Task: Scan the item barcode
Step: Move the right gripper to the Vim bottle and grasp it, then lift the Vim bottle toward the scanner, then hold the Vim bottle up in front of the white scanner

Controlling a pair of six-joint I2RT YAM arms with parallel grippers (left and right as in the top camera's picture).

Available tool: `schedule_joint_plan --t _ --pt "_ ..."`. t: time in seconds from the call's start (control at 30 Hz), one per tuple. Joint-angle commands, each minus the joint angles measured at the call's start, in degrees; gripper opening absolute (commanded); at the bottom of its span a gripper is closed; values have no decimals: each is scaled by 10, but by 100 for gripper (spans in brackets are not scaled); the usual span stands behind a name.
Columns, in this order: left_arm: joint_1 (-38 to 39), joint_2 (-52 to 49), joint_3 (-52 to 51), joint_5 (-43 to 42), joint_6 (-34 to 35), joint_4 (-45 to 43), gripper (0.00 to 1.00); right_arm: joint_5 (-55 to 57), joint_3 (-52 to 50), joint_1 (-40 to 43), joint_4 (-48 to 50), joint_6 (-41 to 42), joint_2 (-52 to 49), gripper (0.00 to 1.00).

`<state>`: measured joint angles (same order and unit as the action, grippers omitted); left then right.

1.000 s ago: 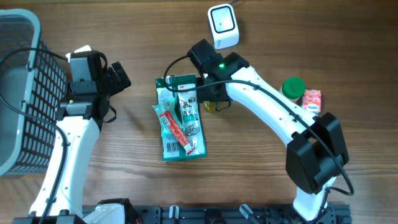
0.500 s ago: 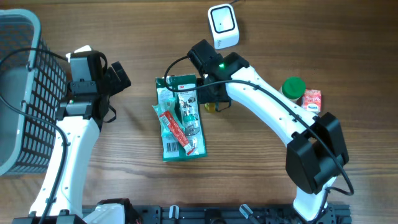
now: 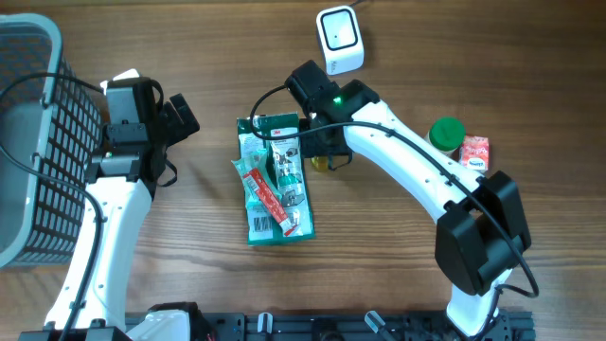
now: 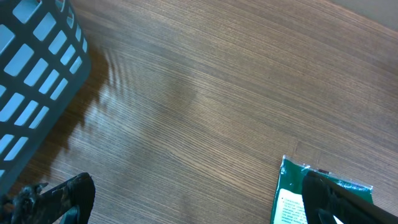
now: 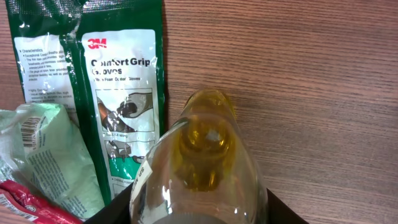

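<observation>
- Yellow-filled bottle (image 5: 202, 168), clasped by the 2 fingers of the right gripper (image 5: 198, 214), just beside the green glove packet (image 5: 121, 93).
- Left gripper (image 4: 199, 202) hovers released, fingers wide, near the basket (image 4: 31, 93).

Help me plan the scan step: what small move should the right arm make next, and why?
Probably lift the bottle straight up off the table. The right gripper seems closed around it, beside the glove packet, and the scanner sits farther back, so it must clear the wood first.
</observation>
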<state>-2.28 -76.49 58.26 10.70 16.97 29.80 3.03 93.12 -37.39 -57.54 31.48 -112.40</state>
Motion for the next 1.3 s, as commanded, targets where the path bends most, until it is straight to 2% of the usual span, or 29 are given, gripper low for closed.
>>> schedule_joint_plan --t 0.0,0.1,0.13,0.2,0.23,0.33,0.43,0.53,0.73,0.8,0.9,0.93,1.13,1.27 --pt "-2 3 5 5 -7 -1 100 -1 -6 4 10 0 -7 52" --pt "-2 3 5 5 -7 -1 100 -1 -7 4 10 0 -7 61" --pt "-2 3 5 5 -7 -1 100 1 -7 4 9 0 -7 67" --pt "-2 3 5 5 -7 -1 100 2 -11 4 11 0 -7 68" --pt "-2 3 5 5 -7 -1 100 2 -13 4 16 0 -7 67" --pt "-2 3 5 5 -7 -1 100 3 -14 4 25 1 -7 51" --pt "-2 3 5 5 -7 -1 100 -2 -13 5 31 0 -6 43" --pt "-2 3 5 5 -7 -1 100 -79 -7 33 31 -16 37 40" --pt "-2 3 5 5 -7 -1 100 -345 -7 113 11 -179 178 37" --pt "-2 3 5 5 -7 -1 100 -492 -7 125 9 -251 198 34" --pt "-2 3 5 5 -7 -1 100 -650 -7 151 -10 -285 206 33" --pt "-2 3 5 5 -7 -1 100 -672 -7 160 -10 -285 206 33" --pt "-2 3 5 5 -7 -1 100 -674 -7 183 -28 -286 206 25" --pt "-2 3 5 5 -7 -1 100 -674 -7 183 -28 -286 206 24"
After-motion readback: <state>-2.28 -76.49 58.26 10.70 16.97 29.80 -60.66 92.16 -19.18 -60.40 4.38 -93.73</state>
